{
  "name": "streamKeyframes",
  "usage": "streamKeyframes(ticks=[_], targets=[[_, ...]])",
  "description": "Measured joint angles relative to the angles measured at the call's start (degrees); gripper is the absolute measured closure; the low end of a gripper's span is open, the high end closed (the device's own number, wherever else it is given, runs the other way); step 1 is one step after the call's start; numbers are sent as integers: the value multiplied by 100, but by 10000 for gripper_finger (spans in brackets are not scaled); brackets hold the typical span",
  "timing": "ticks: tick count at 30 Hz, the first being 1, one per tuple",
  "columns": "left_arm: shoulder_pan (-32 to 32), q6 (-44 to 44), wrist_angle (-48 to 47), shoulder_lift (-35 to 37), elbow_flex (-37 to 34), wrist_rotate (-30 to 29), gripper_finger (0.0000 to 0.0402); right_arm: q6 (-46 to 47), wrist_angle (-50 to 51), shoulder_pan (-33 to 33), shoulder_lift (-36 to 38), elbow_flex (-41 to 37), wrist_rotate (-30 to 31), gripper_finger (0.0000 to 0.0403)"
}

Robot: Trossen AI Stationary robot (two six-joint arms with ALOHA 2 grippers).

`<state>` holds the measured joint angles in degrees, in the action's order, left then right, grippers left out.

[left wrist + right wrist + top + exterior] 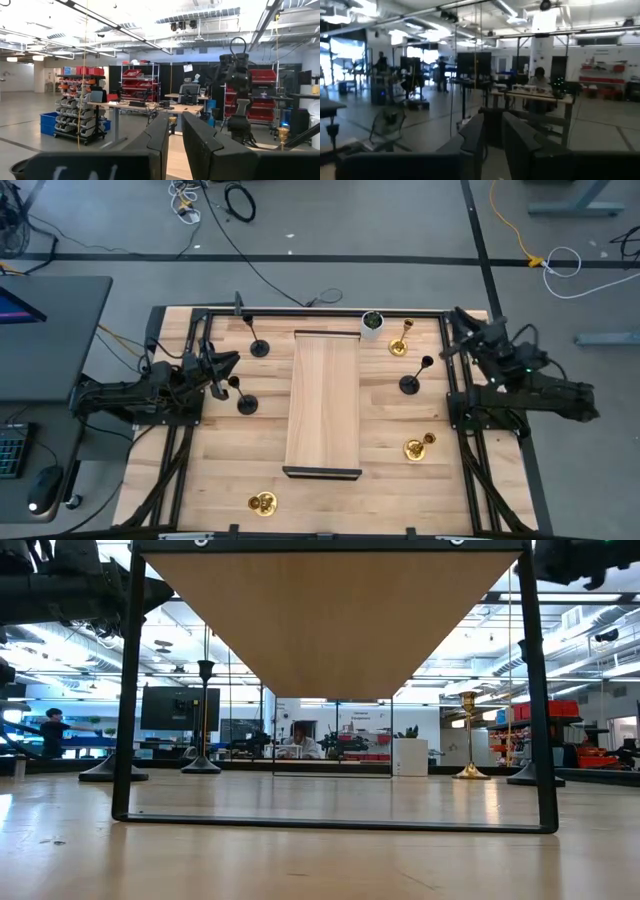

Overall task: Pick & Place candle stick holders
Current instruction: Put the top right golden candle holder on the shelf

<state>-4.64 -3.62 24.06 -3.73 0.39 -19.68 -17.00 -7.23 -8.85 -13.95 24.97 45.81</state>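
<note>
Wooden bench (220, 470) carries a raised board (323, 402) at centre, with black candle stick holders (247, 402) at nine, eleven and two o'clock and gold ones at one, four and seven. Left end effector (222, 366) hangs at nine o'clock, right end effector (460, 320) at two, both with fingers narrow and holding nothing
</note>
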Motion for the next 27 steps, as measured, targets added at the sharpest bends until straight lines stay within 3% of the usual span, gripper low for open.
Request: streamKeyframes(ticks=[4, 11, 15, 17, 27], targets=[[0, 11, 1, 0, 0, 0, 346, 530, 228, -663, -428, 0, -567, 332], [0, 298, 2, 0, 1, 0, 346, 1476, 425, -2115, -1594, 164, -2146, 325], [0, 302, 3, 0, 1, 0, 346, 2081, 734, -2762, -2368, 504, -3538, 299], [0, 304, 3, 0, 0, 0, 346, 2101, 1001, -2909, -2727, 703, -3880, 277], [0, 299, 3, 0, 1, 0, 346, 2033, 2420, -2960, -3679, 1623, -3770, 168]])
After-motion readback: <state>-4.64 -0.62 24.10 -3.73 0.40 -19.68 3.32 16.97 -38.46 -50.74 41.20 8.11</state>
